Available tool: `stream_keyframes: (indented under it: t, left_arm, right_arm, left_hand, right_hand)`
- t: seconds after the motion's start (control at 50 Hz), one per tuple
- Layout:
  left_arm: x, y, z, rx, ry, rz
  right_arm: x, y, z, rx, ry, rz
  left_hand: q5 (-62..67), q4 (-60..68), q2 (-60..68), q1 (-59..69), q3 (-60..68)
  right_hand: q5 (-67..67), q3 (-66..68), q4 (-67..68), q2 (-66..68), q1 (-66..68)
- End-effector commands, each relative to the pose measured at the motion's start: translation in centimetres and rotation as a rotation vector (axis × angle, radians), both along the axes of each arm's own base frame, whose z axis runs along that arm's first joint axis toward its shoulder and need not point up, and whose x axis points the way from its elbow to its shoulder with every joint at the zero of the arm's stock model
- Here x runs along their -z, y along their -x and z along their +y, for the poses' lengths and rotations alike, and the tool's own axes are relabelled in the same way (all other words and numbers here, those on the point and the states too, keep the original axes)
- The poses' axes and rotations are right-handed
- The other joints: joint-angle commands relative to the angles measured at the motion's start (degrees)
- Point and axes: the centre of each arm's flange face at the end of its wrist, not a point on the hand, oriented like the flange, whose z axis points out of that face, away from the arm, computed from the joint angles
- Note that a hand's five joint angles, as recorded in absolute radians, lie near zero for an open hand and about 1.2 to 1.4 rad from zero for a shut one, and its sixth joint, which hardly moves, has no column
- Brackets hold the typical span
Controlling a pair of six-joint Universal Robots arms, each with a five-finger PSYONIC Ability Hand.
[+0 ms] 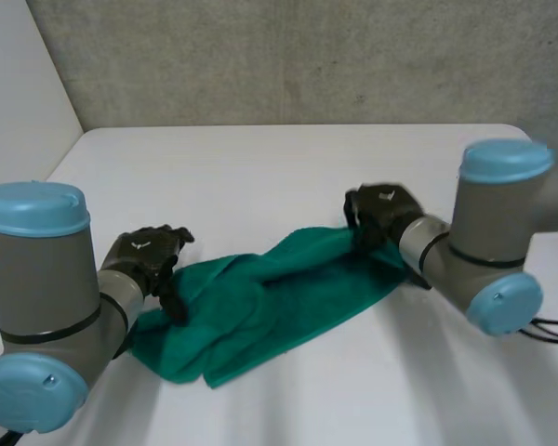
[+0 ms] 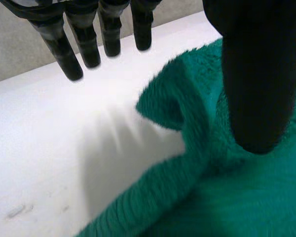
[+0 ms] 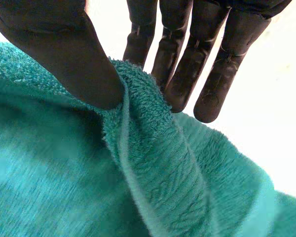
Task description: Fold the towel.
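Note:
A green towel [image 1: 260, 302] lies crumpled in a long strip across the white table [image 1: 279, 167], running between the two hands. My left hand [image 1: 149, 255] is at the strip's left end. In its wrist view its fingers [image 2: 84, 47] are straight over bare table, and its thumb [image 2: 259, 74] hangs over the towel [image 2: 227, 197] without gripping it. My right hand [image 1: 381, 214] is at the strip's right end. There its thumb [image 3: 64, 54] and fingers [image 3: 187, 59] pinch a raised fold of the towel's edge [image 3: 143, 113].
The table's far half is bare white, ending at a grey wall [image 1: 307, 56]. Both arms [image 1: 37, 297] [image 1: 493, 232] stand at the near side corners, flanking the towel.

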Motion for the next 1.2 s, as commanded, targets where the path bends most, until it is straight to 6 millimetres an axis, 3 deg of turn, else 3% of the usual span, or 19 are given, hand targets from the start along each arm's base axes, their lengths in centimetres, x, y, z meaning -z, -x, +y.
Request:
stream_keyframes:
  t: [0.02, 0.12, 0.34, 0.42, 0.5, 0.58, 0.72, 0.76, 0.82, 0.88, 0.92, 0.94, 0.96, 0.98, 1.02, 1.04, 1.08, 1.18, 1.2]
  left_arm:
    - [0.4, -1.6, 0.0, -0.045, -0.025, -0.008]
    - [0.3, -2.5, 0.2, -0.069, -0.031, -0.011]
    - [1.2, -2.8, -0.1, -0.079, -0.047, -0.024]
    - [2.8, -2.5, -0.6, -0.076, -0.085, -0.041]
    - [3.6, -1.9, -1.8, -0.062, -0.094, -0.041]
    - [3.3, -1.5, -2.8, -0.054, -0.063, -0.027]
    - [-0.6, 0.8, -8.6, -0.021, 0.178, -0.010]
    - [-3.5, 1.6, -10.4, 0.000, 0.308, -0.037]
    - [-7.7, 2.3, -12.1, 0.004, 0.486, -0.038]
    - [-14.0, 3.0, -13.5, -0.025, 0.768, 0.023]
    - [-19.2, 2.9, -13.2, -0.067, 0.989, 0.121]
    - [-20.8, 2.7, -12.8, -0.082, 1.053, 0.152]
    - [-22.1, 2.5, -12.4, -0.093, 1.112, 0.181]
    - [-24.0, 2.4, -11.5, -0.112, 1.198, 0.231]
    - [-24.6, 2.2, -10.8, -0.130, 1.232, 0.254]
    - [-24.4, 2.0, -10.6, -0.138, 1.228, 0.253]
    - [-23.6, 1.8, -10.3, -0.141, 1.198, 0.242]
    - [-18.2, 1.0, -9.9, -0.126, 1.018, 0.174]
    - [-17.1, 1.0, -9.7, -0.121, 0.983, 0.162]
  right_arm:
    - [-5.1, 1.6, 1.7, -0.033, 0.158, 0.113]
    - [-5.4, 3.2, 3.6, -0.090, 0.224, 0.355]
    - [-5.6, 4.3, 6.0, -0.103, 0.191, 0.366]
    - [-5.1, 4.5, 6.4, -0.106, 0.171, 0.374]
    - [-4.6, 4.7, 6.5, -0.110, 0.159, 0.386]
    - [-3.3, 5.4, 4.4, -0.081, 0.129, 0.409]
    - [-2.9, 4.1, 0.1, -0.094, 0.153, 0.470]
    - [-3.4, 3.9, -0.5, -0.088, 0.170, 0.468]
    - [-10.1, 2.8, -5.1, 0.043, 0.419, 0.391]
    - [-11.9, 2.7, -5.8, 0.078, 0.485, 0.363]
    - [-19.2, 2.2, -7.6, 0.195, 0.781, 0.197]
    - [-19.3, 2.2, -7.6, 0.196, 0.782, 0.196]
    - [-23.1, 2.5, -8.4, 0.259, 0.974, 0.028]
    - [-23.1, 2.5, -8.4, 0.259, 0.976, 0.027]
    - [-23.8, 2.6, -8.3, 0.263, 1.012, -0.012]
    - [-26.7, 3.0, -6.4, 0.260, 1.116, -0.112]
    - [-26.6, 3.2, -5.4, 0.230, 1.105, -0.107]
    - [-21.7, 2.9, -4.6, 0.103, 0.960, -0.035]
    - [-19.3, 2.9, -4.6, 0.074, 0.892, -0.003]
  left_hand:
    - [-4.66, -4.18, -4.55, -3.33, -4.73]
    - [-4.66, -4.18, -4.55, -3.33, -4.73]
    - [1.09, 1.57, 1.20, 2.42, 1.02]
    - [15.20, 15.69, 15.31, 16.53, 15.13]
    - [52.99, 53.47, 53.10, 54.32, 52.92]
    - [65.33, 65.82, 65.45, 66.67, 65.27]
    - [65.34, 65.82, 65.45, 66.67, 65.27]
    - [65.34, 65.82, 65.45, 66.67, 65.27]
    - [65.34, 65.82, 65.45, 66.67, 65.27]
    - [65.34, 65.82, 65.45, 66.67, 65.27]
    - [65.34, 65.82, 65.45, 66.67, 65.27]
    - [65.34, 65.82, 65.45, 66.67, 65.27]
    - [65.34, 65.82, 65.45, 66.67, 65.27]
    - [65.34, 65.82, 65.45, 66.67, 65.27]
    - [65.34, 65.82, 65.45, 66.67, 65.27]
    - [65.34, 65.82, 65.45, 66.67, 65.27]
    - [65.34, 65.82, 65.45, 66.67, 65.27]
    - [65.34, 65.82, 65.45, 66.67, 65.27]
    - [65.34, 65.82, 65.45, 66.67, 65.27]
  right_hand:
    - [14.33, 12.56, 11.89, 13.29, 24.68]
    - [14.33, 12.56, 11.89, 13.29, 24.68]
    - [14.33, 12.56, 11.89, 13.29, 24.68]
    - [14.33, 12.56, 11.89, 13.29, 24.68]
    - [14.33, 12.56, 11.89, 13.29, 24.68]
    - [14.33, 12.56, 11.89, 13.29, 24.68]
    - [14.33, 12.56, 11.89, 13.29, 24.68]
    - [14.33, 12.56, 11.89, 13.29, 24.68]
    - [14.33, 12.56, 11.89, 13.29, 24.68]
    - [14.33, 12.56, 11.89, 13.29, 24.68]
    - [14.33, 12.56, 11.89, 13.29, 24.68]
    - [14.33, 12.56, 11.89, 13.29, 24.68]
    - [14.33, 12.56, 11.89, 13.29, 24.68]
    - [14.33, 12.56, 11.89, 13.29, 24.68]
    - [14.33, 12.56, 11.89, 13.29, 24.68]
    - [14.33, 12.56, 11.89, 13.29, 24.68]
    - [14.33, 12.56, 11.89, 13.29, 24.68]
    - [14.33, 12.56, 11.89, 13.29, 24.68]
    - [14.33, 12.56, 11.89, 13.29, 24.68]
